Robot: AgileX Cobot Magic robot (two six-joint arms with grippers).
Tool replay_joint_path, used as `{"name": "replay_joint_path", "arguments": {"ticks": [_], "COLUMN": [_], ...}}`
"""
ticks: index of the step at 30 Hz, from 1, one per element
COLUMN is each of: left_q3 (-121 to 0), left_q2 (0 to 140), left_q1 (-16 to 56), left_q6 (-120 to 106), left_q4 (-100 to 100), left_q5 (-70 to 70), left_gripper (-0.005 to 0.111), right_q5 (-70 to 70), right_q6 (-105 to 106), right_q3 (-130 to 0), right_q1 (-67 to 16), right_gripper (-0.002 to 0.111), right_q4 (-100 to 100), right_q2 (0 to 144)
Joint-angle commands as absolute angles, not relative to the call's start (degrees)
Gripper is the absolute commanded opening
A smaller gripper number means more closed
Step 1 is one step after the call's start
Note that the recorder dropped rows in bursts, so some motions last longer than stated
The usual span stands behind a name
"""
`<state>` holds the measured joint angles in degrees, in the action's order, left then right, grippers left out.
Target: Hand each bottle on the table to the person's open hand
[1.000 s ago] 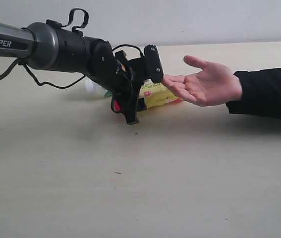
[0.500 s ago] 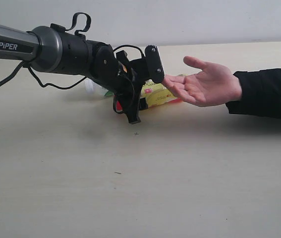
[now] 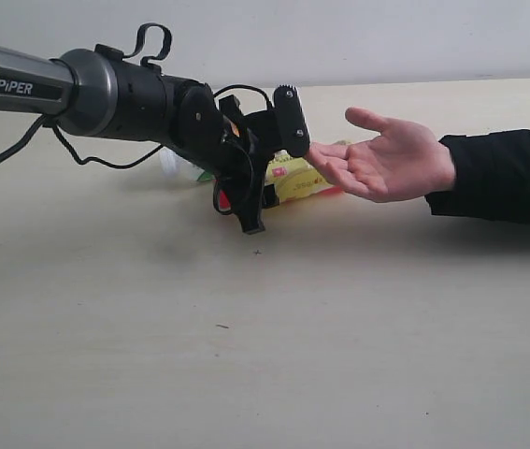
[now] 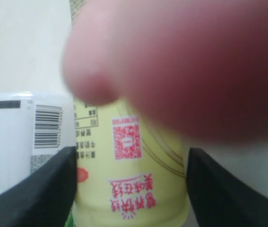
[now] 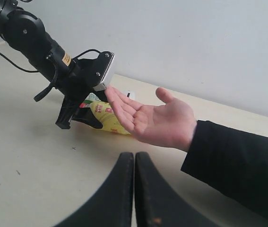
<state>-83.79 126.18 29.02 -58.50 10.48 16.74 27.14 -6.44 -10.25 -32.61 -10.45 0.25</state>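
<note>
The yellow-labelled bottle lies on its side on the table, just under the fingertips of the person's open hand. My left gripper straddles it. In the left wrist view the bottle fills the gap between both black fingers, with a blurred fingertip of the hand close above. A white bottle with a barcode lies beside it. The right gripper is shut and empty, high over the table, facing the hand.
Behind the left arm a white-capped bottle and a bit of red from the yellow-labelled bottle show partly. The person's black sleeve stretches along the table's right side. A pale wall stands behind the table.
The left arm and gripper sank slightly and shifted toward the hand a second ago, then held still. The hand has barely moved.
</note>
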Motion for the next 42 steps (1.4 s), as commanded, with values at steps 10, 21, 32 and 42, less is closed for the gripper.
{"name": "replay_joint_path", "arguments": {"ticks": [10, 21, 32, 42], "left_q3": [-83.43, -83.43, -83.43, -83.43], "left_q2": [125.69, 123.49, 120.67, 116.98], "left_q1": [29.24, 29.24, 29.24, 29.24], "left_q6": [-57.86, -57.89, -57.89, -57.89], "left_q4": [11.11, 11.11, 11.11, 11.11], "left_q5": [24.17, 24.71, 26.44, 33.97], "left_gripper": [0.004, 0.0, 0.0, 0.0], "right_q5": [26.5, 26.5, 26.5, 26.5], "right_q6": [-6.14, -6.14, -6.14, -6.14], "right_q3": [-10.0, -10.0, -10.0, -10.0], "right_q1": [-32.68, -32.68, -32.68, -32.68], "right_gripper": [0.001, 0.001, 0.001, 0.001], "right_q4": [-10.42, -10.42, -10.42, -10.42], "right_q2": [0.0, 0.0, 0.0, 0.0]}}
